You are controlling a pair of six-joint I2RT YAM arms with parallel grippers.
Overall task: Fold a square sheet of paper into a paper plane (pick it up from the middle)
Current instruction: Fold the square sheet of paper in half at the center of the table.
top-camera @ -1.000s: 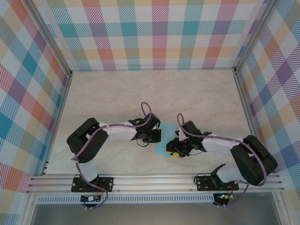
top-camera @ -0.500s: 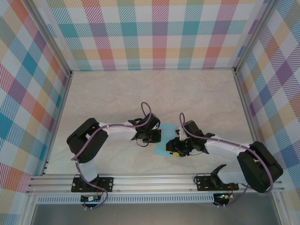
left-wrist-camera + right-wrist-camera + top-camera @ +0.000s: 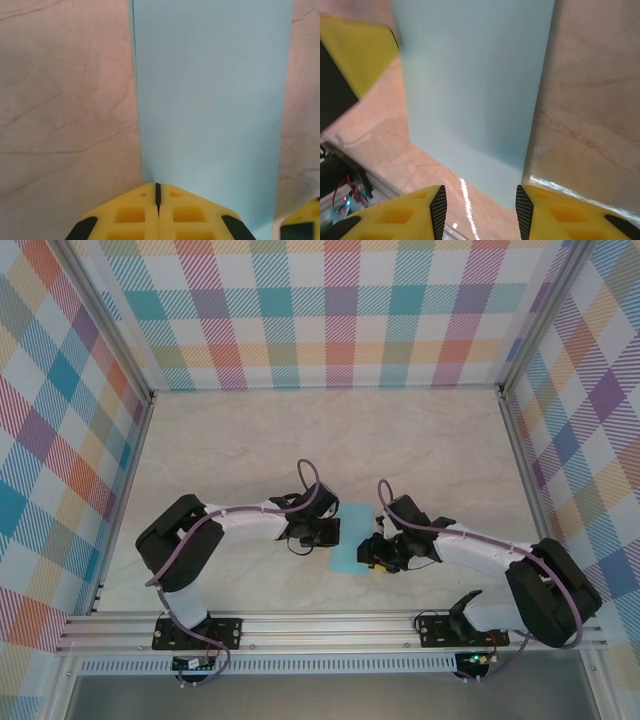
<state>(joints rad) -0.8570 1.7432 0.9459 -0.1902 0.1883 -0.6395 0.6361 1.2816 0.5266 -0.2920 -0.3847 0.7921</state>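
Observation:
The light-blue sheet of paper lies flat on the marble table between my two grippers. In the left wrist view the paper is a tall rectangle with a doubled edge along its left side. My left gripper is shut, its yellow tips together at the paper's left edge, with nothing visible between them. From above, the left gripper sits at the sheet's left side. My right gripper is open and hovers low over the paper, whose near corner lies between the fingers. In the top view the right gripper is at the sheet's right side.
The marble table is walled in by checked panels and metal posts. An aluminium rail runs along the near edge by the arm bases. The left gripper's yellow finger shows at the right wrist view's upper left.
The left arm's elbow has shifted slightly left and the right arm has adjusted a little. The paper stays where it was between the grippers.

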